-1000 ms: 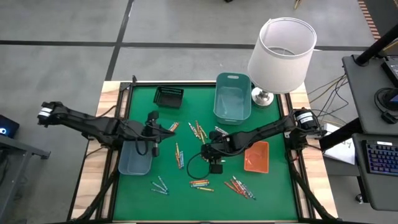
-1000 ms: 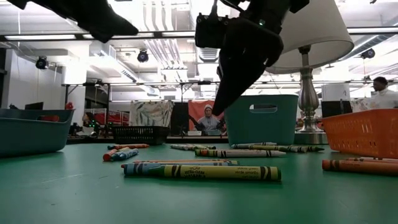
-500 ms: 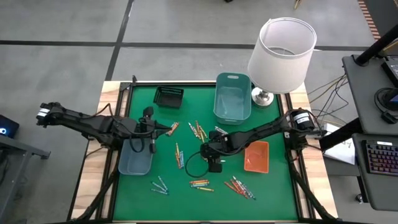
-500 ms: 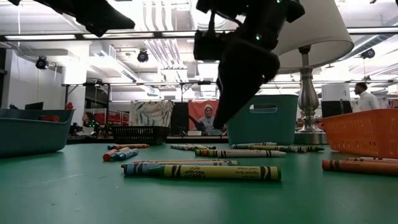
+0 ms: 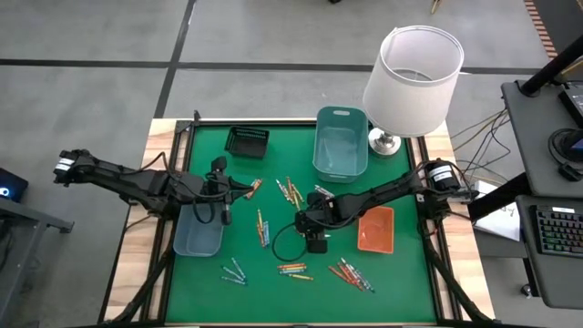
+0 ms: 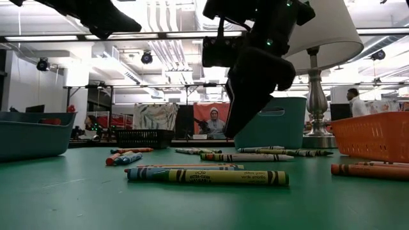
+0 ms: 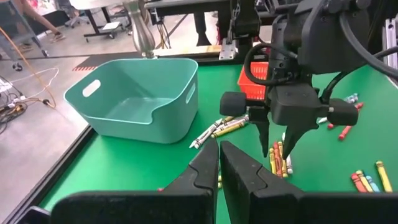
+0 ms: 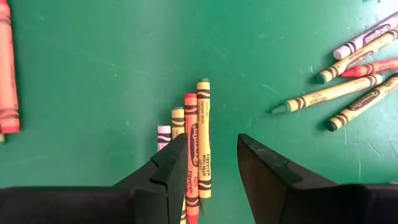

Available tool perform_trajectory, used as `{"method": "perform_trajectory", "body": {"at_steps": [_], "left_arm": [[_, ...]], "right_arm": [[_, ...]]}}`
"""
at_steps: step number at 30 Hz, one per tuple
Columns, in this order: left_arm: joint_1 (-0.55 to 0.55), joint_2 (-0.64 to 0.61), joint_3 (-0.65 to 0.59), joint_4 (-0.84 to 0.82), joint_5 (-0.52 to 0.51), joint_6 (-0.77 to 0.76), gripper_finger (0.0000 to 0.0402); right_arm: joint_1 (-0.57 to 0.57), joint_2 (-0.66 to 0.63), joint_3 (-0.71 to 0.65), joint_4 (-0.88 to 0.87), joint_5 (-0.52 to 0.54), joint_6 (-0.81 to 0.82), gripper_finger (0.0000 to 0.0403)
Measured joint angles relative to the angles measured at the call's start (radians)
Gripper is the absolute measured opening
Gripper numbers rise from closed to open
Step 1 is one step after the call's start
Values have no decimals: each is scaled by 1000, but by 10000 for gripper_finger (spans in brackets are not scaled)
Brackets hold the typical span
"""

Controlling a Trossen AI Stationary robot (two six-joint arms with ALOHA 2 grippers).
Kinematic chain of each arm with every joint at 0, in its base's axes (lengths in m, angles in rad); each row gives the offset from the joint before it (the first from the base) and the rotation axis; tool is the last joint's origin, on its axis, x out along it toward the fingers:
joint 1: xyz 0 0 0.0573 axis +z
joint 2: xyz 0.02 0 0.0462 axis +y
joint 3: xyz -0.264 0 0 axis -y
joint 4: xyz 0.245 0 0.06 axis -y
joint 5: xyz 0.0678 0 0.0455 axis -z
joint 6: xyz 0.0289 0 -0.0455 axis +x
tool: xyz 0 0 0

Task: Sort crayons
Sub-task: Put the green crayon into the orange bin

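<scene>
Right hand [image 8: 210, 163], spread, poised over a crayon cluster [image 8: 193, 146] on the green worktop [image 8: 93, 74] for pickup; left hand [image 7: 219, 165] pressed together, empty

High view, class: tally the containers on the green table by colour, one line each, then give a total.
Black basket: 1
Teal bin: 1
Blue tray: 1
Orange tray: 1
Total: 4
</scene>
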State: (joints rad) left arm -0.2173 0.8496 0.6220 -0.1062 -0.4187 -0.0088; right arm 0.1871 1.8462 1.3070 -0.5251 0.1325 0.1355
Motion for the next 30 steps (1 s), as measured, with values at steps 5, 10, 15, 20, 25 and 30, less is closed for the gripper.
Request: {"method": "perform_trajectory", "body": {"at_steps": [5,10,15,20,25,30], "left_arm": [[0,1,0,11,0,0,0],[0,0,0,19,-1,0,0],[0,1,0,19,-1,0,0],[0,1,0,21,-1,2,0],[0,1,0,26,-2,19,0],[0,1,0,26,-2,22,0]], "right_arm": [[2,2,-5,-2,0,-61,129],[2,5,-6,0,0,-45,127],[2,32,-8,3,0,-45,125],[-2,48,-9,14,51,-59,125],[-11,54,-9,26,89,-75,123],[-11,54,-9,35,88,-76,125]]}}
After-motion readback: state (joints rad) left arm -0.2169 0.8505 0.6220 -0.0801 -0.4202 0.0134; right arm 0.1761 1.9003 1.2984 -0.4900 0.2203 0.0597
